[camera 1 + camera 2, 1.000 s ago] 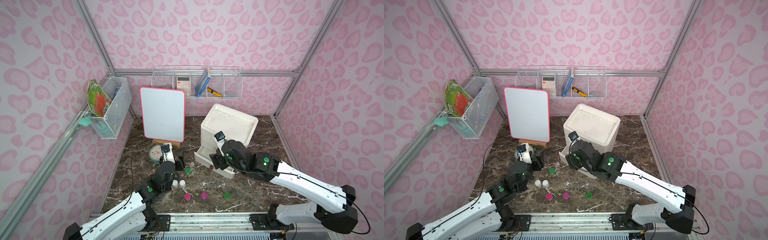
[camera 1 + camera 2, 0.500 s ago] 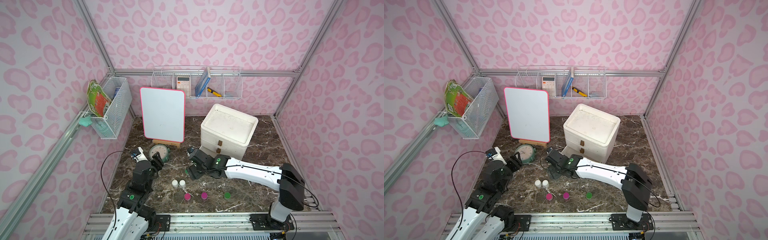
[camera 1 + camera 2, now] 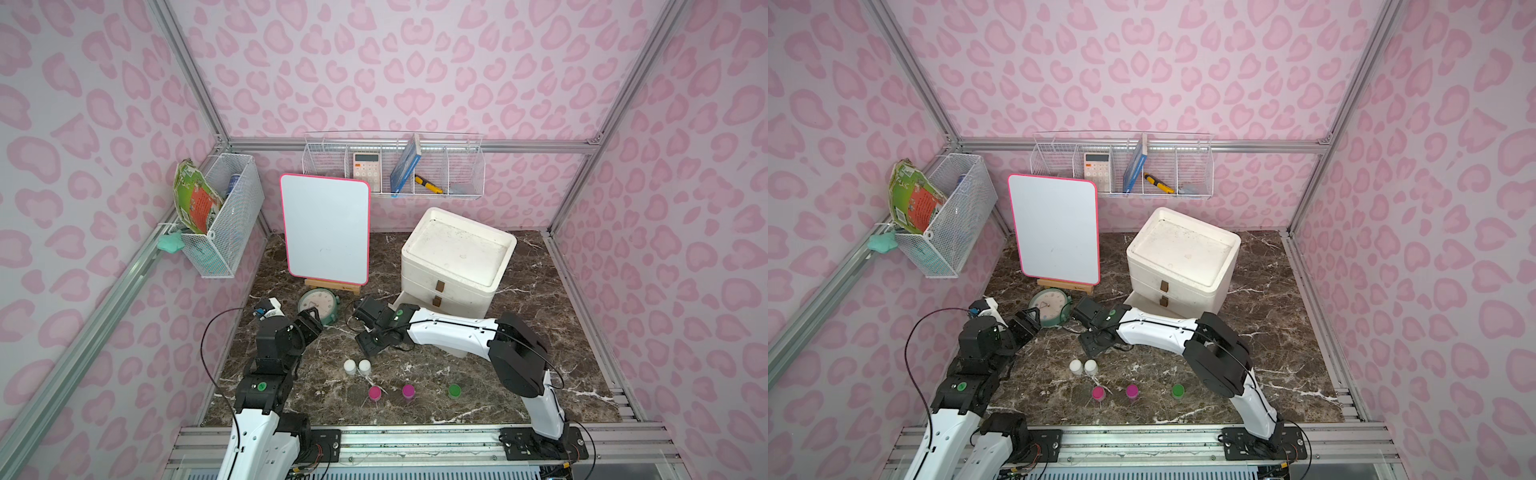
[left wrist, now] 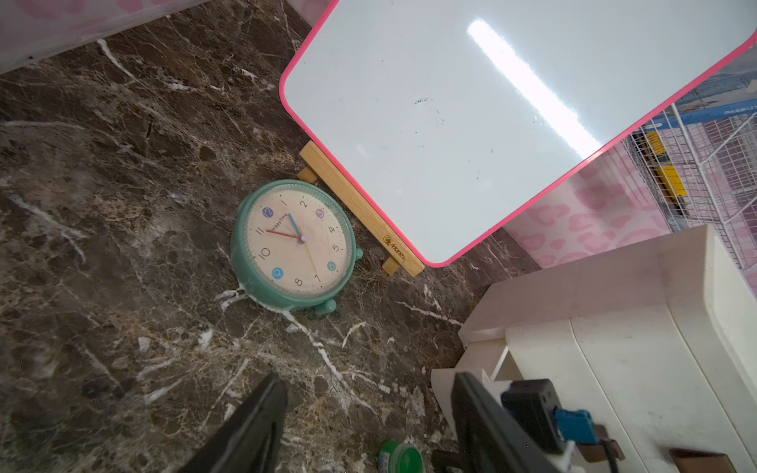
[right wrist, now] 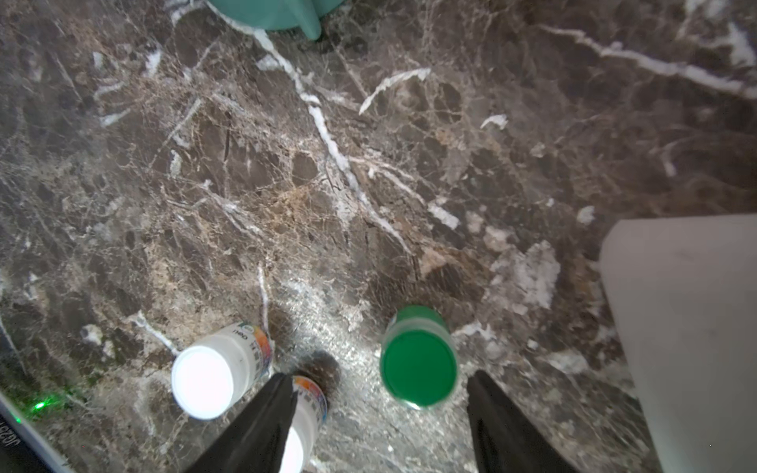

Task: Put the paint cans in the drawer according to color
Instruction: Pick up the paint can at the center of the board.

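Observation:
In the right wrist view a green paint can (image 5: 418,360) stands on the marble just past my right gripper (image 5: 381,383), whose jaws are open on either side of it without touching. Two white cans (image 5: 205,381) (image 5: 305,426) stand beside one finger. In both top views that gripper (image 3: 369,341) hides this green can. Nearer the front stand two white cans (image 3: 350,365), two pink cans (image 3: 375,392) and another green can (image 3: 454,390). My left gripper (image 3: 311,322) is open and empty by the clock. The white drawer chest (image 3: 457,257) has its bottom drawer (image 4: 471,368) pulled out.
A teal clock (image 3: 320,305) lies flat in front of a pink-framed whiteboard (image 3: 326,228) on a wooden stand. Wire baskets hang on the left wall (image 3: 220,220) and the back wall (image 3: 395,166). The right arm's white link (image 3: 449,332) stretches across in front of the chest.
My right gripper left the open bottom drawer and swung left and down over the green can. The left arm drew back to the left, towards the clock.

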Controlling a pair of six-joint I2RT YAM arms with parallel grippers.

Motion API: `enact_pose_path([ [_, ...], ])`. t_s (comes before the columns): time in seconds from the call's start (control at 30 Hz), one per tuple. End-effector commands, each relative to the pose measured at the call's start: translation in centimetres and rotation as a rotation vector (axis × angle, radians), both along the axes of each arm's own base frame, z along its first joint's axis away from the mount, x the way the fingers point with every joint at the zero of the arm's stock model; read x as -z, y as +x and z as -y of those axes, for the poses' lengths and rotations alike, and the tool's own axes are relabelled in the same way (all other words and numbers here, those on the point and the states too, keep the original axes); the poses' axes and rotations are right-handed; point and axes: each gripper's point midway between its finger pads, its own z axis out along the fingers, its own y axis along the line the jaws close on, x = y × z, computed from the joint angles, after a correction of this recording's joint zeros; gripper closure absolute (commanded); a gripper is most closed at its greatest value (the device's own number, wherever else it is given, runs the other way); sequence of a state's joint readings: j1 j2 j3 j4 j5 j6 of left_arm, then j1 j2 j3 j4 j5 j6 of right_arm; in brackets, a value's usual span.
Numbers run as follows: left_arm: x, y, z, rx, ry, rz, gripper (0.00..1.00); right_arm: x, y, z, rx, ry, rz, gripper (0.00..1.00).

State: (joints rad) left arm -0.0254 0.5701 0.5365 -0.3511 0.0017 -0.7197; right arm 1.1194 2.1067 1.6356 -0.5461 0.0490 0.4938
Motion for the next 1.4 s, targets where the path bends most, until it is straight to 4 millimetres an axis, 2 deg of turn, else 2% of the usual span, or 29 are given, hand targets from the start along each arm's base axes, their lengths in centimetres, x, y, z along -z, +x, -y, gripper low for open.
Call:
enact_pose_path([
  [0.0,0.1,-0.1,0.1,0.007,0.000,-0.005,0.32,0.8,0.1,0.2,0.008,-0.036,-0.010,0.36],
  [0.1,0.0,-0.1,0.0,0.007,0.008,-0.005,0.32,1.6,0.5,0.5,0.024,-0.079,0.005,0.40],
  [0.4,0.1,-0.1,0.0,0.006,0.011,-0.011,0.33,2.4,1.0,0.7,0.045,-0.110,0.021,0.43],
  [0.53,0.1,-0.1,0.0,0.008,0.013,-0.013,0.34,2.7,1.0,0.5,0.043,-0.107,0.014,0.50],
  [0.7,-0.1,0.2,0.1,0.017,0.019,-0.014,0.35,2.7,1.3,0.1,0.043,-0.101,0.016,0.65],
  [0.8,-0.2,0.2,0.1,0.019,0.025,-0.015,0.35,2.5,1.3,0.1,0.044,-0.100,0.019,0.73],
  [0.87,-0.3,0.1,0.1,0.023,0.029,-0.016,0.35,2.0,1.4,0.1,0.048,-0.092,0.027,0.75],
  [0.97,-0.4,0.1,0.7,0.067,0.042,-0.006,0.35,0.3,1.5,0.3,0.054,-0.068,0.046,0.77],
  [1.1,-0.4,0.6,2.9,0.200,0.038,0.052,0.38,-3.4,2.0,1.6,0.081,-0.054,0.101,0.78],
  [1.23,-0.5,1.0,5.8,0.315,0.026,0.160,0.40,-7.5,2.6,5.1,0.137,-0.053,0.160,0.79],
  [1.37,0.1,0.8,9.9,0.440,0.161,0.198,0.40,-12.5,3.2,9.0,0.209,-0.027,0.255,0.79],
])
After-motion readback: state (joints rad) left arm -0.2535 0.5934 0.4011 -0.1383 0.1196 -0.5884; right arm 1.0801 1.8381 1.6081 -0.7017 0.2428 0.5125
